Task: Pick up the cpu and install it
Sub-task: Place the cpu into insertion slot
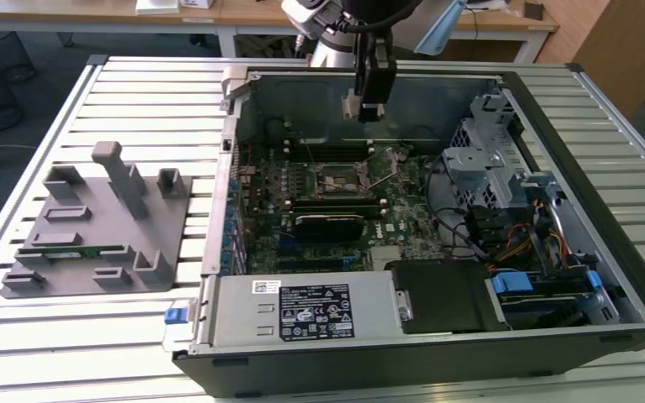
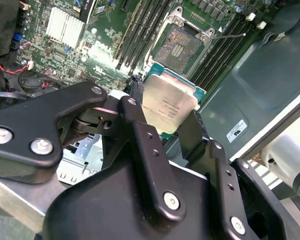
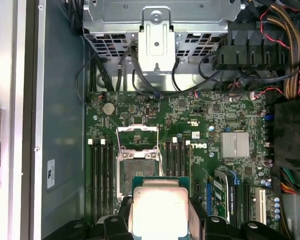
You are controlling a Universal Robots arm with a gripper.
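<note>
Desk bearing open computer case, motherboard inside, socket at its middle, lid raised, contacts bare. Held by its edges between closed fingers, cpu, silver top toward the wrist cameras, hanging well above the socket, edges parallel to the socket's. Height above the socket from exterior view; sideways offset from first wrist view.

- Square silver-topped cpu: smooth metal lid, dull sheen.
- Black fingers: matt, smooth.
- Pale slatted table: ribbed metal.
- Grey moulded holder: matt plastic.
</note>
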